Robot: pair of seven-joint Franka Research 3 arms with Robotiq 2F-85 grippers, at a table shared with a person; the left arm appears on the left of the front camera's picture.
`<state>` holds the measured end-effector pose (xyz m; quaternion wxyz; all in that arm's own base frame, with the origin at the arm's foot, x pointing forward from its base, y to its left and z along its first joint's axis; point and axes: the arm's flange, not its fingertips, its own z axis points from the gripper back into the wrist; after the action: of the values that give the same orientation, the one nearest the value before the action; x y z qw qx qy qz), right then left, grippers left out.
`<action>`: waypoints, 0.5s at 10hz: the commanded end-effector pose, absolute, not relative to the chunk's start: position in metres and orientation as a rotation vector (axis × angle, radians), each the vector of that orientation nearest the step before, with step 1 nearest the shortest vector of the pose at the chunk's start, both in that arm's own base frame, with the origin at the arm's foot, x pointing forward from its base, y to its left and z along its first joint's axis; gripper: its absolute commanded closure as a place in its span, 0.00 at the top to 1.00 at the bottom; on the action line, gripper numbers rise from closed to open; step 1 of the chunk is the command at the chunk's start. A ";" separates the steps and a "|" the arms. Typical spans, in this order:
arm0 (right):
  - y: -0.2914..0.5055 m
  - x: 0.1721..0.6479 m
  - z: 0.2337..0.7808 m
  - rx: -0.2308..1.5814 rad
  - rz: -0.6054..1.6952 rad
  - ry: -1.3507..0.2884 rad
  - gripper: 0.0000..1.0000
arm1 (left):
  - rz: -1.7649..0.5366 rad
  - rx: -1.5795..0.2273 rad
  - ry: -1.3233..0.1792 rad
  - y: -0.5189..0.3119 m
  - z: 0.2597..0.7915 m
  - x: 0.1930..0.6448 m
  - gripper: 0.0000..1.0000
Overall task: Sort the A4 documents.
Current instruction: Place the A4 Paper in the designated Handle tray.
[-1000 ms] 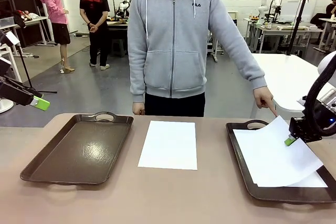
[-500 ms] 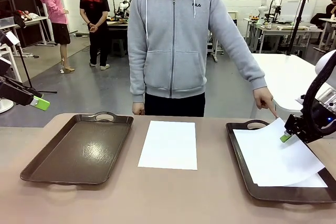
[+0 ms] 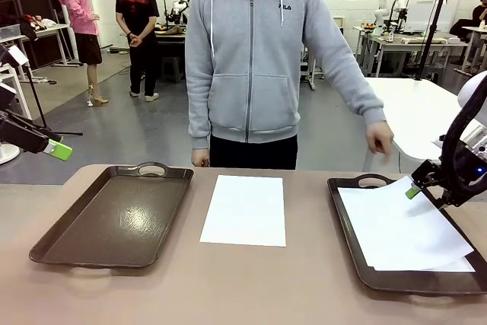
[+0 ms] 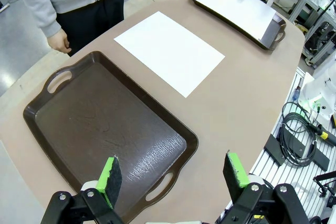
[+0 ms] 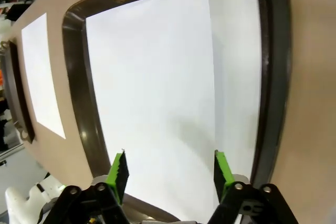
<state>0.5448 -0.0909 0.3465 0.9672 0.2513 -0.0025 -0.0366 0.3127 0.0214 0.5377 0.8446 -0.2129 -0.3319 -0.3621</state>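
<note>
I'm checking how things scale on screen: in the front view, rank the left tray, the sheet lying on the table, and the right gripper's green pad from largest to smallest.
1. Left tray, largest.
2. Sheet on the table.
3. Right gripper's green pad, by far smallest.

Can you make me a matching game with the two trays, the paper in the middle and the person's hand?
Things:
1. left brown tray
2. right brown tray
3. middle A4 sheet
4. person's hand

Places or states:
A. lying flat on the bare table
B. holds white sheets
C. nothing in it
D. raised above the table's far edge

Pairs: 1-C, 2-B, 3-A, 4-D
</note>
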 end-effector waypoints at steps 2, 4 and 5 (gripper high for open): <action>-0.090 0.534 0.352 0.419 -0.121 -0.017 1.00 | -0.786 -0.465 -0.713 0.023 0.536 0.314 1.00; -0.091 0.532 0.359 0.410 -0.126 -0.039 1.00 | -0.786 -0.465 -0.713 0.023 0.536 0.314 1.00; -0.091 0.531 0.363 0.438 -0.126 -0.055 1.00 | -0.786 -0.465 -0.713 0.023 0.536 0.314 1.00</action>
<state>0.5383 -0.0958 0.3617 0.9740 0.2202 -0.0194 -0.0491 0.3127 0.0214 0.5377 0.8446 -0.2129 -0.3319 -0.3621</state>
